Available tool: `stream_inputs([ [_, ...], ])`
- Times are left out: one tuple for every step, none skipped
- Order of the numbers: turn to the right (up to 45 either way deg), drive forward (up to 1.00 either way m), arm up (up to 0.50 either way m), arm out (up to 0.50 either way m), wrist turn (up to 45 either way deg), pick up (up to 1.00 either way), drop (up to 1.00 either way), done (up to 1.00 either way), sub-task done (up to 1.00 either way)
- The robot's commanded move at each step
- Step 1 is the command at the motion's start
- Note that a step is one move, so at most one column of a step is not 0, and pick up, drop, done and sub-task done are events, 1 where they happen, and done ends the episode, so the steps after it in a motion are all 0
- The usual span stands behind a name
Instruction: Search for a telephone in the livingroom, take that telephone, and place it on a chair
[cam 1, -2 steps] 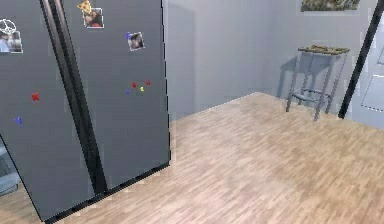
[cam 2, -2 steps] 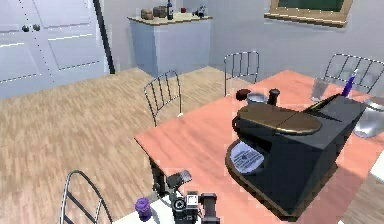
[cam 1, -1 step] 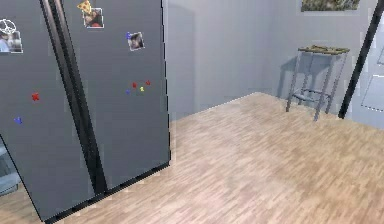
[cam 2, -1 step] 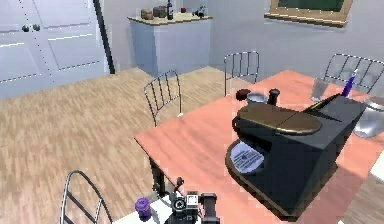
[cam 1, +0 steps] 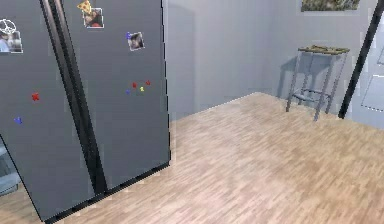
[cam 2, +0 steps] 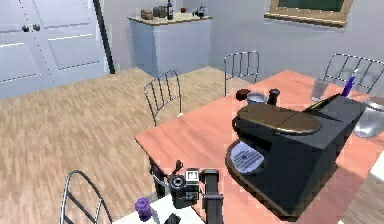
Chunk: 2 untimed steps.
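One clear cup [cam 2: 328, 91], purple stick [cam 2: 347, 84] to its right; chair [cam 2: 356, 58] just behind it.

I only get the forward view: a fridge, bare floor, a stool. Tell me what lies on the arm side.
Observer: A reddish table stands there, with a dark coffee machine on it.
Operator: Seats next.
Observer: A wire-backed chair stands at the table's left side in the arm side view.
Operator: Now our own hardware.
Observer: The gripper is near the arm side view's bottom edge, by the table's near corner. I cannot tell whether it holds anything.
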Motion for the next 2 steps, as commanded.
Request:
stream_inputs([
  [0.0, 0.0, 0.0, -0.08, 0.0, 0.0, 0.0, 0.0, 0.0],
  [0.0, 0.0, 0.0, 0.0, 0.0, 0.0, 0.0, 1.0, 0.0],
])
